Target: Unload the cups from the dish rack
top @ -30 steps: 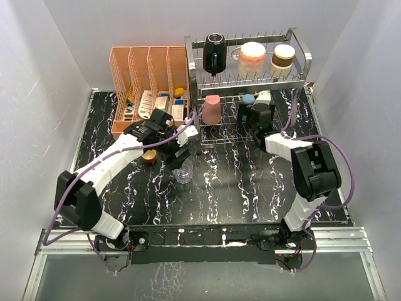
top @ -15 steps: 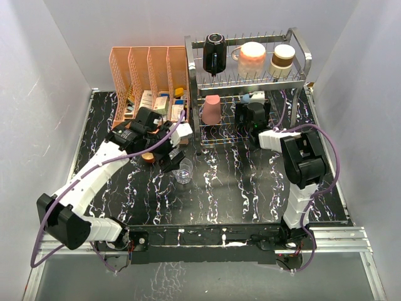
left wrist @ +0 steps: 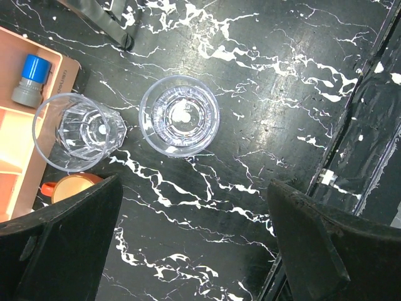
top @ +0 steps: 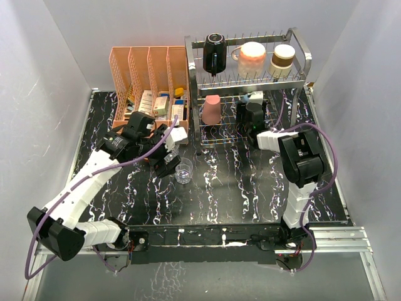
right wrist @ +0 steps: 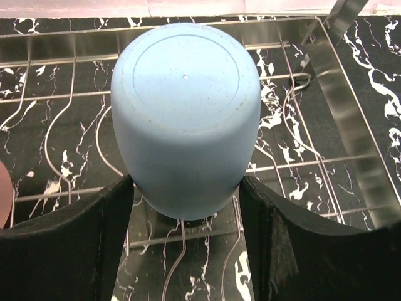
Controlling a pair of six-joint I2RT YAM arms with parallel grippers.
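The silver dish rack (top: pixel 301 47) stands at the back right. Its top tier holds a black mug (top: pixel 214 51), a peach mug (top: pixel 252 58) and a pale-topped cup (top: pixel 283 59). The lower tier holds a pink tumbler (top: pixel 211 110) and an upturned blue tumbler (top: pixel 249 98). My right gripper (right wrist: pixel 186 207) reaches into the lower tier, its fingers (right wrist: pixel 106 232) pressing both sides of the blue tumbler (right wrist: pixel 186 119). My left gripper (left wrist: pixel 194 213) is open and empty above the table. Two clear glasses (left wrist: pixel 179 116) (left wrist: pixel 76 132) and a small orange cup (left wrist: pixel 72 187) stand upright just beyond it.
A peach-orange organizer (top: pixel 141 69) with small boxes and bottles stands left of the rack; a blue-capped bottle (left wrist: pixel 30 78) lies in it. One clear glass (top: pixel 183 171) shows in the top view beside the left gripper (top: pixel 165 160). White walls enclose the black marbled table (top: pixel 238 188).
My left arm has risen, still beside the clear glass on the table. My right gripper has pushed further into the lower tier, around the blue tumbler.
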